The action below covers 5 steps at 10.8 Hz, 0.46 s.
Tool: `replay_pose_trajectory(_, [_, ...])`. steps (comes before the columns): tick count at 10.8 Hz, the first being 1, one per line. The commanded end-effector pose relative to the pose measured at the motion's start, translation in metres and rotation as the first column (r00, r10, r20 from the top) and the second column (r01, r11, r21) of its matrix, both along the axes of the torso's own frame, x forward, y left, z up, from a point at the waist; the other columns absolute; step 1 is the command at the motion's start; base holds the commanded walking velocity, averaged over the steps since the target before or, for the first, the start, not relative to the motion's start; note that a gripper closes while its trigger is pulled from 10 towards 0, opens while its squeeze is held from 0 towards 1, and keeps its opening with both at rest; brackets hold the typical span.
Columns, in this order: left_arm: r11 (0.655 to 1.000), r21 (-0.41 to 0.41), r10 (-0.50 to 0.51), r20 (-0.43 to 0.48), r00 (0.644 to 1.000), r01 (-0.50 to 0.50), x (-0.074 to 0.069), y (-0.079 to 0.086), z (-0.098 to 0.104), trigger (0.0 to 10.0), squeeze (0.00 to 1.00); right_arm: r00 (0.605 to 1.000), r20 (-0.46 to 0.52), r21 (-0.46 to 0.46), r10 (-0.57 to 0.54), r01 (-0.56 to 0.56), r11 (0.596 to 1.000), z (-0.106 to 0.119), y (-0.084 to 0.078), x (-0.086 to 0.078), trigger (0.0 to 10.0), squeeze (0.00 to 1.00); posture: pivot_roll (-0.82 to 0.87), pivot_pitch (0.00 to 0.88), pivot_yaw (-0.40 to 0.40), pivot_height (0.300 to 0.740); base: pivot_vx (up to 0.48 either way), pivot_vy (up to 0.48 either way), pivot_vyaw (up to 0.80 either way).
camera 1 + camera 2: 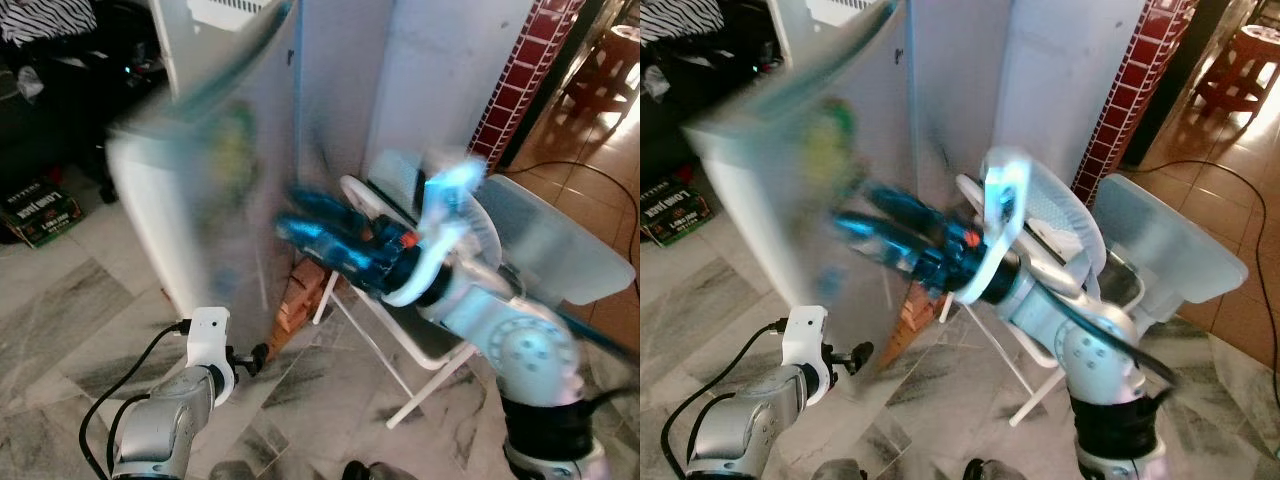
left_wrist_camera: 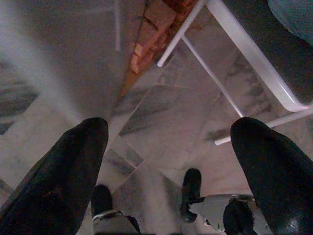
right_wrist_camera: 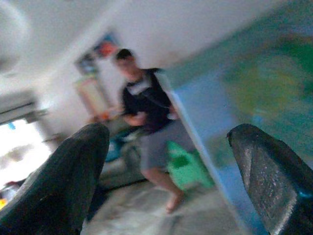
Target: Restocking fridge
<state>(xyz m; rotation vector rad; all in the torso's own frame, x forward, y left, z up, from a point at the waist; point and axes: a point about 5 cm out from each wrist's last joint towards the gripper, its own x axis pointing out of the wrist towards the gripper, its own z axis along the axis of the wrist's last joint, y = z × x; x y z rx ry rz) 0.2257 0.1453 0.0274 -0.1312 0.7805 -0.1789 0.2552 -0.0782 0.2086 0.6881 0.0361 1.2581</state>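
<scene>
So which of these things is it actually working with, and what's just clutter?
For the job:
fridge
right gripper, open, raised toward it

Just lying about:
white folding chair
clear plastic bin
box on the floor
person

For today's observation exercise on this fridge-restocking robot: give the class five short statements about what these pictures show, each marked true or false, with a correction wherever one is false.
1. The right gripper is raised toward the blurred fridge door. True.
2. The right gripper's fingers are shut on a bottle. False: they are open and hold nothing.
3. A white folding chair stands on the floor beside the fridge. True.
4. The left gripper points down at a marble floor. True.
5. A person sits on the chair. False: the person stands beyond the door.
</scene>
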Motion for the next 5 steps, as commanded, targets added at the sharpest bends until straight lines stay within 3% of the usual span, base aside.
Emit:
replay_pose_trajectory(1, [1.000, 0.008, -0.010, -0.005, 1.000, 0.011, 0.001, -0.002, 0.001, 10.0, 0.00, 0.999, -0.013, -0.032, -0.038, 0.038, 0.999, -0.003, -0.005, 0.006, 10.0, 0.00, 0.11, 0.000, -0.021, 0.740, 0.000, 0.000, 0.00])
replay_pose_trajectory(3, [1.000, 0.007, -0.009, -0.002, 1.000, 0.009, 0.000, -0.003, 0.001, 10.0, 0.00, 0.992, -0.059, -0.113, -0.113, 0.105, 0.988, -0.019, -0.006, 0.011, 10.0, 0.00, 0.11, 0.000, -0.029, 0.740, 0.000, 0.000, 0.00])
replay_pose_trajectory(4, [1.000, 0.003, 0.021, 0.012, 1.000, -0.021, 0.000, 0.000, 0.002, 10.0, 0.00, 0.958, -0.047, -0.228, -0.283, 0.266, 0.937, -0.035, -0.013, 0.024, 10.0, 0.00, 0.12, 0.000, -0.031, 0.740, 0.000, 0.000, 0.00])
replay_pose_trajectory(5, [0.986, 0.045, 0.156, 0.127, 0.980, -0.163, 0.010, 0.016, 0.010, 10.0, 0.00, 0.896, 0.030, -0.352, -0.443, 0.424, 0.835, -0.050, -0.025, 0.037, 10.0, 0.00, 0.11, 0.000, -0.032, 0.740, 0.000, 0.000, 0.00])
